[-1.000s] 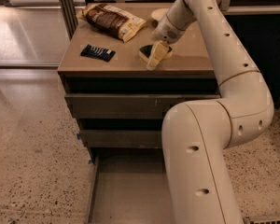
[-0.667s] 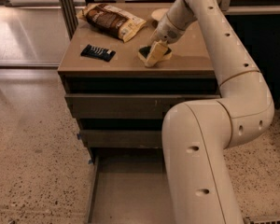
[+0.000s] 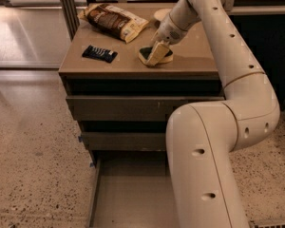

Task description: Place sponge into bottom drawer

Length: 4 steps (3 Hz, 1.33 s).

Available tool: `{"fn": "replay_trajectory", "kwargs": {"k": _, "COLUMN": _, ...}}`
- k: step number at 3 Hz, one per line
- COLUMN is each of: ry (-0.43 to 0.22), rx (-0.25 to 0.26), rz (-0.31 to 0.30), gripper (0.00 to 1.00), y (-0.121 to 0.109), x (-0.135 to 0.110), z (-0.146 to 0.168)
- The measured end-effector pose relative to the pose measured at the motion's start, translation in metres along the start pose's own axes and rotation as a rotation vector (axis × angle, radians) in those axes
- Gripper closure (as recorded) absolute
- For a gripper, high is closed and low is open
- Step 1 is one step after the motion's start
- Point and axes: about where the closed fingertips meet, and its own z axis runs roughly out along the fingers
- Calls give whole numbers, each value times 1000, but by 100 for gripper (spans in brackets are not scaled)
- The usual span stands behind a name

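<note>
- The gripper [image 3: 155, 56] is being presented from above at the sponge [image 3: 144, 53], touching it, so that a top-down grasp is being made possible.
- The gripper is being closed on the sponge; whether the sponge is being clamped cannot be told.
- The sponge is being supported by the cabinet top [image 3: 194, 63], near the middle of the front edge, dark green face upward (judged: not yet lifted).
- The black-wrapped bar [image 3: 99, 53] and the snack bag [image 3: 115, 20] are being kept well apart from the sponge, toward the other side of the top, so the approach is not being obstructed by them.
- The bottom drawer [image 3: 128, 198] is being presented pulled out at floor level, below the two closed upper drawers [image 3: 118, 109], ready to receive the sponge.
- Nothing is being shown on the visible part of its floor; the remaining part is being hidden by the arm [image 3: 213, 165].
</note>
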Motion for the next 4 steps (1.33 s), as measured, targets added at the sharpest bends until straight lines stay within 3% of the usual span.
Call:
{"fn": "replay_trajectory", "kwargs": {"k": 1, "ry": -53, "rx": 3, "rz": -101, "gripper": 100, "y": 10, "x": -25, "z": -18}}
{"fn": "replay_trajectory", "kwargs": {"k": 2, "ry": -140, "rx": 16, "rz": -177, "gripper": 100, "y": 32, "x": -37, "z": -49}}
{"fn": "replay_trajectory", "kwargs": {"k": 4, "ry": -255, "rx": -68, "rz": -312, "gripper": 100, "y": 112, "x": -32, "z": -73}}
